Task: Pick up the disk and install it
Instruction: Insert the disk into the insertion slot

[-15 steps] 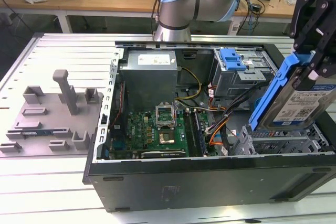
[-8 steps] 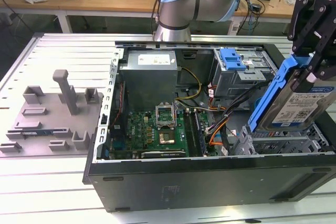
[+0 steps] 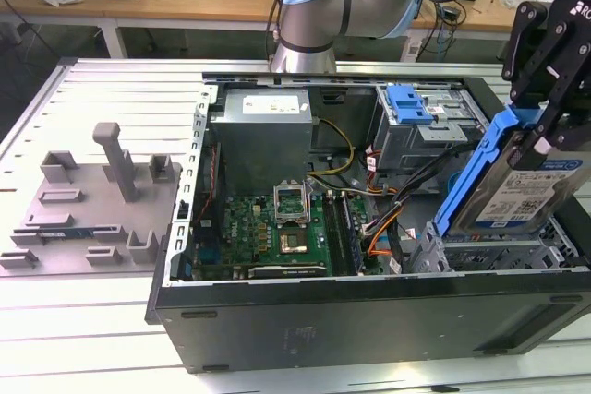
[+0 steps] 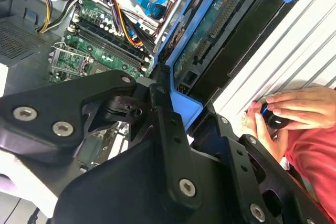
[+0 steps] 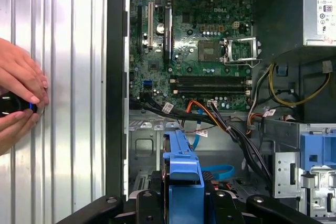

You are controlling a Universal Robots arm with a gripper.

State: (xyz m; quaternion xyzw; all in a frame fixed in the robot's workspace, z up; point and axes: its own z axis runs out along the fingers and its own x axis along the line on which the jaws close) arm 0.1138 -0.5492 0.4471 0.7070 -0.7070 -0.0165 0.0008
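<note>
— Has it got the disk (image 3: 524,193)?
— Yes. The hand (image 3: 543,131) is clamped on the top edge of its blue bracket. In the first wrist view the black hand (image 5: 184,203) flanks the blue frame on both sides.
— And where is the disk?
— Inside the open computer case (image 3: 369,325), at the exterior view's right end. It's tilted steeply with the label side facing out, over the grey metal bay (image 3: 503,251) in that corner. Its lower edge looks level with the bay's rim, though I can't tell from here whether it touches.
— What's beside it?
— The green motherboard (image 3: 277,228) lies flat in the middle of the case, with the grey power supply (image 3: 268,122) behind it. Orange and black cables (image 3: 383,228) run between board and bay.
— Anyone nearby?
— A person's fingers (image 5: 23,80) rest on the ribbed bench (image 5: 68,129) just outside the case wall, closed round a small dark object.
</note>
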